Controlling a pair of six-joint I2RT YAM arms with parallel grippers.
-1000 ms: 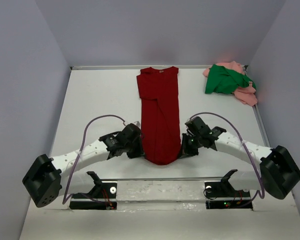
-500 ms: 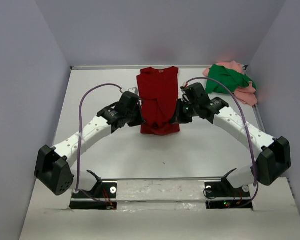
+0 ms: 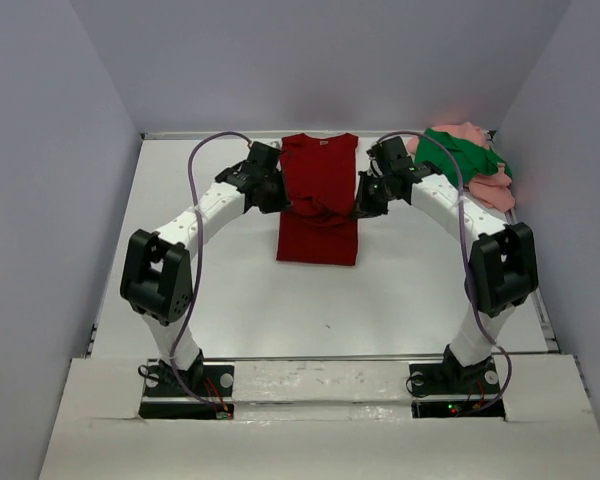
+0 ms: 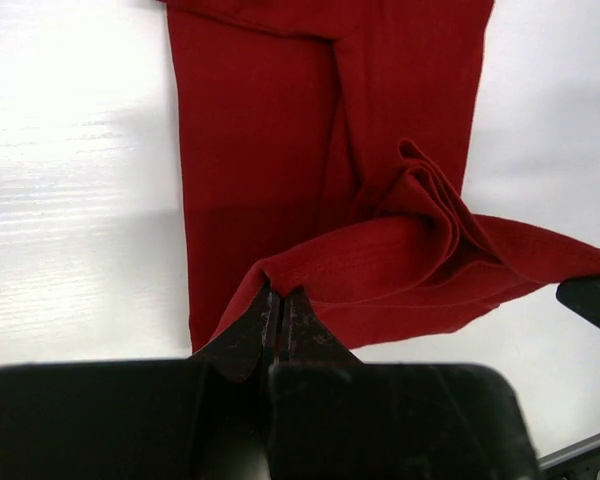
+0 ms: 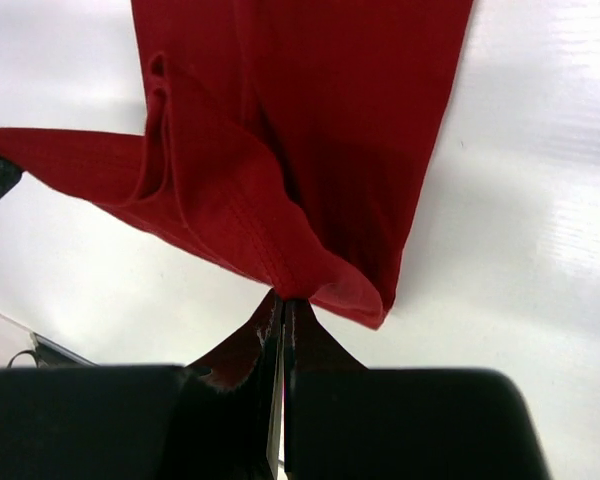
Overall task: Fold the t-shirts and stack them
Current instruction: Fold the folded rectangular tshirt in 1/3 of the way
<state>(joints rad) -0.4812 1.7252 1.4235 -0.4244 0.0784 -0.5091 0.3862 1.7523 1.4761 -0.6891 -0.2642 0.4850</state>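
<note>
A white table is seen from above, boxed in by pale grey walls. At the middle of its far half lies the dark red t-shirt, folded into a long narrow strip that runs away from the arms, collar end at the far edge. Its hem end is lifted and doubled back over the strip, bunching into loose pleats across the middle. In the far right corner, well apart from it, the bright green t-shirt lies crumpled on top of the salmon pink t-shirt. The left gripper, at the strip's left edge, has its jaws clamped tight on one raised hem corner of the dark red t-shirt, the cloth pinched between black fingertips. The right gripper, at the strip's right edge, pinches the other hem corner the same way. The hem hangs between the two, sagging in soft folds. The cloth is plain, matte and limp, with a stitched seam along the hem. The tabletop is smooth and faintly glossy.
</note>
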